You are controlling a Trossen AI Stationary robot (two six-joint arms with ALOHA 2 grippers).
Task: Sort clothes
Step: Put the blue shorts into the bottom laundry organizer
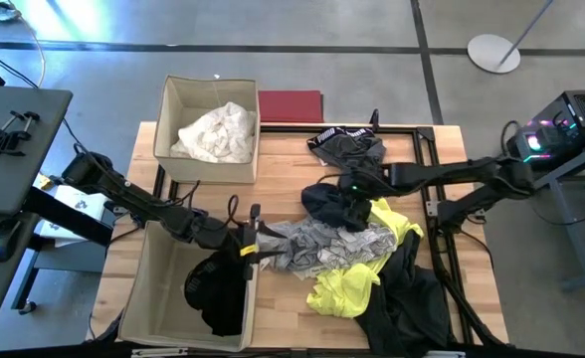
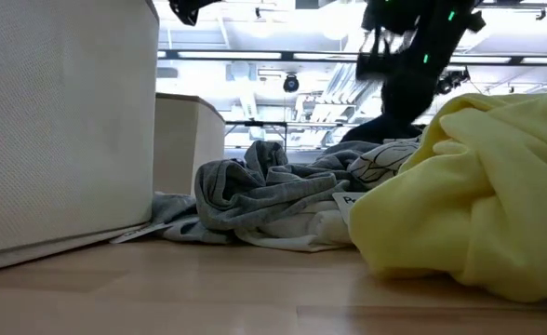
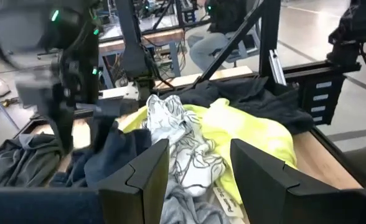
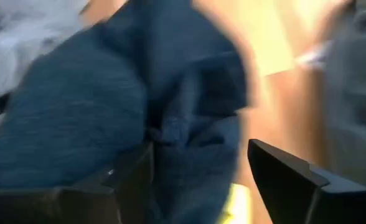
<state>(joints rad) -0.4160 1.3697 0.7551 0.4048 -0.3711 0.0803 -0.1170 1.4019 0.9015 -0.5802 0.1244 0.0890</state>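
The right gripper point(image 4: 198, 180) hangs over the crumpled dark navy garment point(image 1: 324, 202) mid-table, fingers spread wide, the cloth bunched just below and between them. The left gripper point(image 3: 198, 171) sits at the near beige fabric box's point(image 1: 143, 288) edge, fingers parted around nothing, facing the light grey patterned garment point(image 1: 322, 242) and the neon yellow one point(image 1: 357, 283). White clothes point(image 1: 218, 132) fill the far beige box point(image 1: 173, 99). Bare wooden table point(image 1: 278, 159) shows between the pile and the boxes.

Surface point(image 1: 123, 261): light wood planks.
On it: 2 beige boxes point(image 1: 207, 129), a heap of clothes point(image 1: 357, 261).
Beyond its far edge: a dark red rectangle point(image 1: 291, 105).
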